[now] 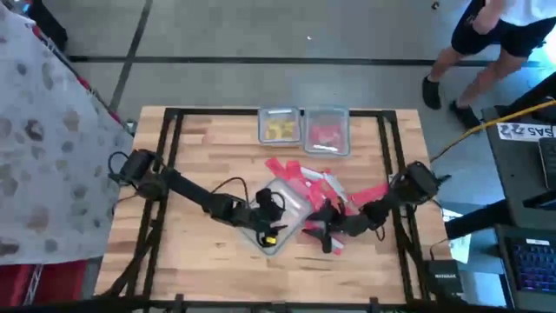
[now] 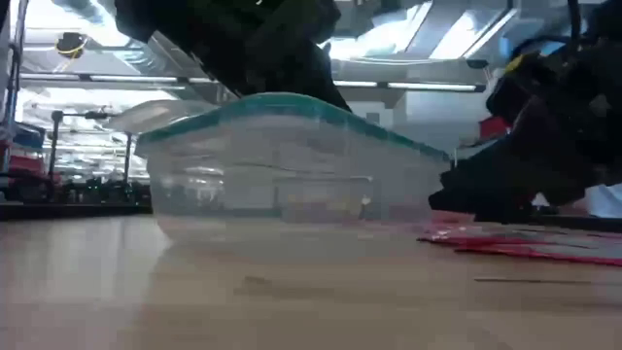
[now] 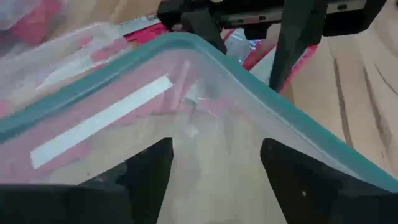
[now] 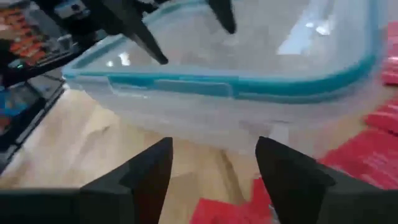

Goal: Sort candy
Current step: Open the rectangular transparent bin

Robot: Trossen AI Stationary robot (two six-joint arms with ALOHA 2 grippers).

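My table (image 1: 217, 143) carries everything. On it, in the middle near the front, sits a clear tub (image 1: 280, 213) with a teal rim, and it looks nearly empty. Two smaller tubs stand side by side at the far edge: the yellow-candy tub (image 1: 278, 125) holds yellow pieces, and the red-candy tub (image 1: 327, 130) holds red packets.

The loose candy (image 1: 306, 172) lies just beyond and to the right of the big tub: flat red and pink packets, some overlapping. I judge them light, thin and slick in their wrappers, likely to slide rather than lift. Take one by a free edge or corner, not flat from above.

My left gripper (image 1: 270, 228) hangs over the big tub's near rim, fingers (image 3: 149, 177) spread, holding nothing. My right gripper (image 1: 320, 228) sits just beside the tub's right wall, its fingers (image 4: 152, 174) spread too and empty, with red packets under it.
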